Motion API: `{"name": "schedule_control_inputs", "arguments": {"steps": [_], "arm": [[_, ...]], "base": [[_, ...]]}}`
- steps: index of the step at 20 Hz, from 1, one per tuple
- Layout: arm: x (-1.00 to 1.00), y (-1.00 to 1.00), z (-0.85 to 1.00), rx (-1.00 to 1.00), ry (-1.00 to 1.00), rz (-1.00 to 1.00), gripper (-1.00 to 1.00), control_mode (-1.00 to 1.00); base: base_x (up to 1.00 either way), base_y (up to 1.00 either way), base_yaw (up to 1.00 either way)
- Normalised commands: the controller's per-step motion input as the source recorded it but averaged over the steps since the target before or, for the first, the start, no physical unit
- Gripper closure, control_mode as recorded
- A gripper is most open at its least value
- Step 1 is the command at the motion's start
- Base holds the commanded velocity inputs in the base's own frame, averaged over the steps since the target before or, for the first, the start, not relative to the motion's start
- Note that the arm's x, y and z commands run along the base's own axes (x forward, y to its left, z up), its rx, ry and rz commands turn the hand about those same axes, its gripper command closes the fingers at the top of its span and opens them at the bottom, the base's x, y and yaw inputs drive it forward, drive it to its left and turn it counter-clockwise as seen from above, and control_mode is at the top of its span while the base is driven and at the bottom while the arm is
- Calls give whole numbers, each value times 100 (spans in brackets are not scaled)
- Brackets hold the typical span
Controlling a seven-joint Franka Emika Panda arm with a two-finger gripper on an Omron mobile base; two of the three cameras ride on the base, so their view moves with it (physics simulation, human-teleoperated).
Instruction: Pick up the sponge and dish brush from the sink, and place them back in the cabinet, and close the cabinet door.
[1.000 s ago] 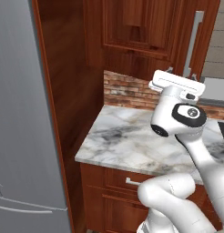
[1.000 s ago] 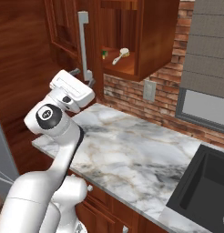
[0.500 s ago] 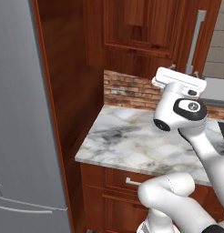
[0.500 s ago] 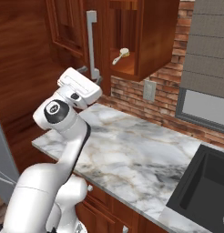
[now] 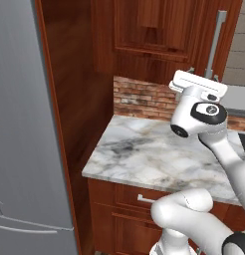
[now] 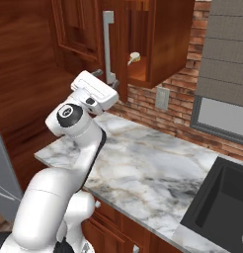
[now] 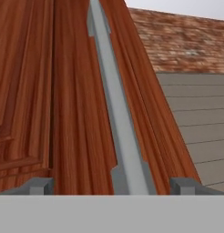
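Gripper (image 7: pixel 113 186) first: its two fingers are spread as wide as they go, and they are not holding anything. The long silver handle (image 7: pixel 118 127) of the cabinet door (image 7: pixel 73 113) runs straight up the middle between them, very close in front of the hand. I cannot tell if a finger is touching the bar or the wood yet. A second ago the hand was just as close to the handle. It has moved along with it. The door has moved too. In the right base view the handle has slid toward the open side of the cabinet (image 6: pixel 168 44), so the gap is smaller than it was. A little green bit that I take for the sponge was peeking out on the shelf a second ago, and now the door edge covers that spot. The dish brush (image 6: pixel 134 58) is on the shelf inside, up above the hand and a bit past the handle, with its pale round head showing in the gap. The sink (image 6: pixel 217 202) is well away from the hand, low down along the counter. So I think the putting-away part is done and only the closing is left. The door is on its way but not shut yet. My next job is to keep swinging it until the gap is gone, and to watch that my fingers do not get stuck behind the bar.
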Motion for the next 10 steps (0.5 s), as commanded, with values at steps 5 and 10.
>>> {"name": "schedule_control_inputs", "arguments": {"steps": [5,10], "arm": [[17,-22,3,0,0,0,-100,-100],[18,-19,0,0,0,1,-100,-100]], "base": [[0,0,0],[0,0,0]]}}
